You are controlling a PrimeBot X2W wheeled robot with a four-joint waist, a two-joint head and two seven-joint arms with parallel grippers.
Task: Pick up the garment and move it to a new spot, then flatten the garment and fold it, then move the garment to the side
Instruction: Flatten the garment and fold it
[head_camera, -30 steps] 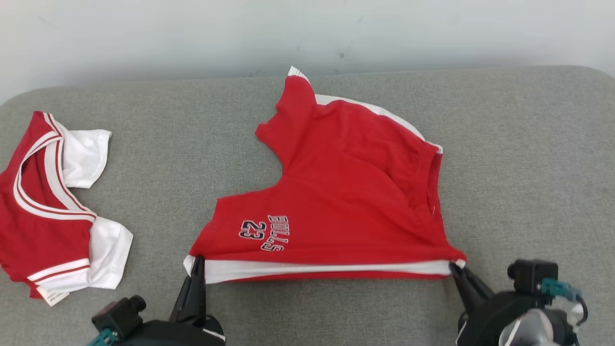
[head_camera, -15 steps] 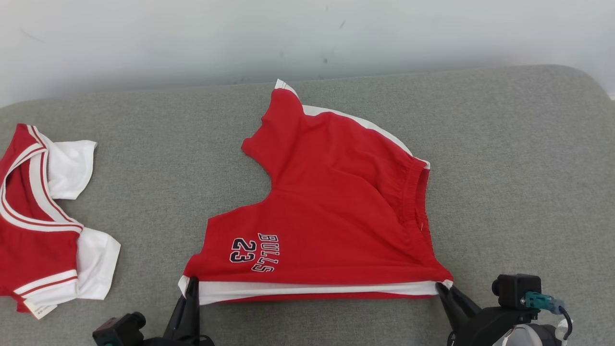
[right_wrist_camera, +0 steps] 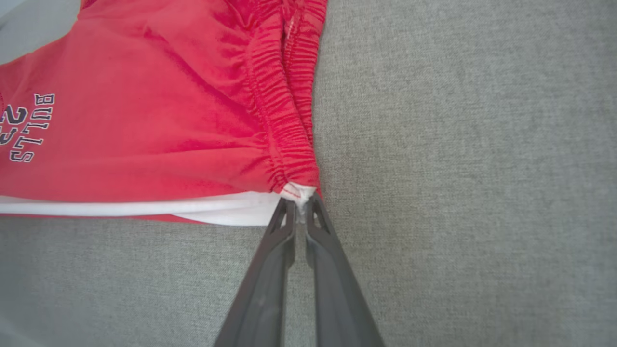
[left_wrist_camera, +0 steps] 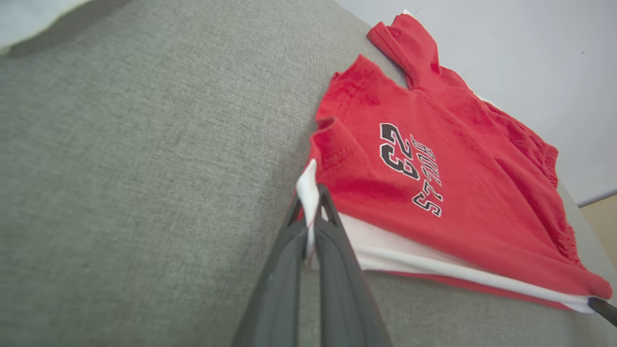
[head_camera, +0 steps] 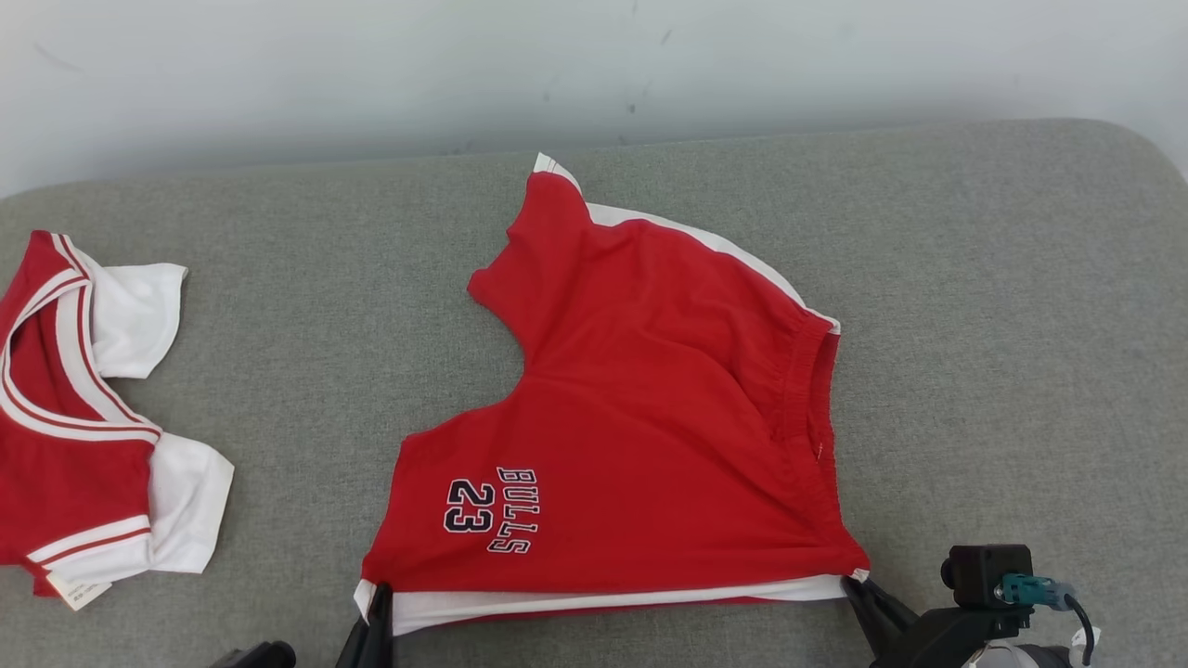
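Observation:
The garment is a pair of red shorts with white trim and "BULLS 23" lettering, lying unfolded on the grey fabric surface. My left gripper is shut on its near left white corner; the left wrist view shows the fingers pinching the white hem of the garment. My right gripper is shut on the near right corner by the waistband. In the right wrist view, the right gripper clamps the white tip of the garment.
A second piece of clothing, a red and white shirt, lies crumpled at the far left of the surface. A pale wall runs behind the back edge. Bare grey fabric stretches to the right of the shorts.
Both grippers have drawn the shorts' near edge toward me, stretching the cloth flatter. The head view has also shifted a little.

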